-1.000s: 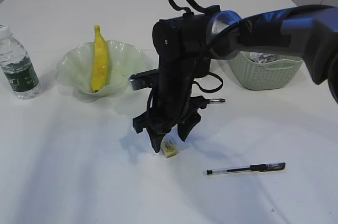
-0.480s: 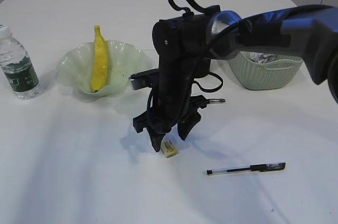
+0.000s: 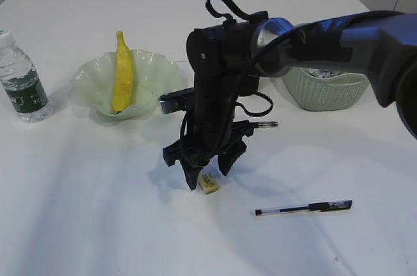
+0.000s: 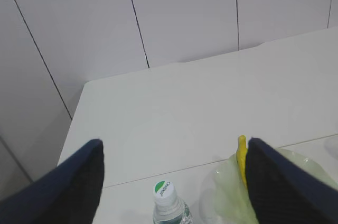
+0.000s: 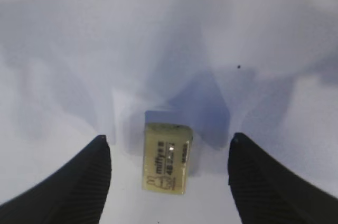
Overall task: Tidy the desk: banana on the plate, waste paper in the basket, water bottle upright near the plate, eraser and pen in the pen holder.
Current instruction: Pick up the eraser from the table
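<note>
The pale yellow eraser (image 3: 209, 183) (image 5: 166, 156) lies flat on the white desk (image 3: 98, 211). My right gripper (image 3: 208, 176) (image 5: 168, 138) hangs open just over it, one finger on each side, neither touching. The pen (image 3: 303, 208) lies to the right of it. The banana (image 3: 122, 74) (image 4: 242, 152) rests in the pale green plate (image 3: 81, 84) (image 4: 224, 192). The water bottle (image 3: 21, 81) (image 4: 166, 195) stands upright to the plate's left. Waste paper (image 3: 322, 69) shows inside the green basket (image 3: 326, 94). My left gripper (image 4: 174, 182) is open and empty, high above the bottle. The pen holder is hidden behind the right arm.
The right arm (image 3: 313, 35) stretches from the right edge across the basket's front to the middle of the desk. A white panelled wall (image 4: 185, 18) stands behind the desk's far edge.
The right arm has come down very slightly over the eraser. Both grippers stay as open as before, and nothing on the desk has moved.
</note>
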{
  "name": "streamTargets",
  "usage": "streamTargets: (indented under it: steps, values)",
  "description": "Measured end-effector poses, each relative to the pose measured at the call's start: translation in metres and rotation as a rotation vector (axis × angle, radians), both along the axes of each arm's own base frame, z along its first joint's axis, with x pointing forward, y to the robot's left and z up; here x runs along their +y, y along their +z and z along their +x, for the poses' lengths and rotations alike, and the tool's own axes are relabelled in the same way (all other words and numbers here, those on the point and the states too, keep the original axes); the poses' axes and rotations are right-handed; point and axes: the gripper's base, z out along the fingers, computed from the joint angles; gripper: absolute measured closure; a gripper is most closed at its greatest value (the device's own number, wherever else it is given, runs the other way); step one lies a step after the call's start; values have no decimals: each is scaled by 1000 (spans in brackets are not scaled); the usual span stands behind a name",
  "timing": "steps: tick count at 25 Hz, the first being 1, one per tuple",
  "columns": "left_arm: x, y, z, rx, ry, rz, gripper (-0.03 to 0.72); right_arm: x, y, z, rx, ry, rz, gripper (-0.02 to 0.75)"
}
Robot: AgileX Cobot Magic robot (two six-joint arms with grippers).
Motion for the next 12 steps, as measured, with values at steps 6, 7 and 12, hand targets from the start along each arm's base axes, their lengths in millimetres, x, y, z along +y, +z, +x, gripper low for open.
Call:
streamTargets:
  steps: [6, 7, 12]
  values:
    - [0, 0, 0, 0, 0, 0, 95, -1, 0, 1, -7, 4, -7, 224]
    - [0, 0, 0, 0, 0, 0, 95, -1, 0, 1, -9, 6, -10, 224]
    - [0, 0, 0, 0, 0, 0, 95, -2, 0, 1, -15, 8, -18, 224]
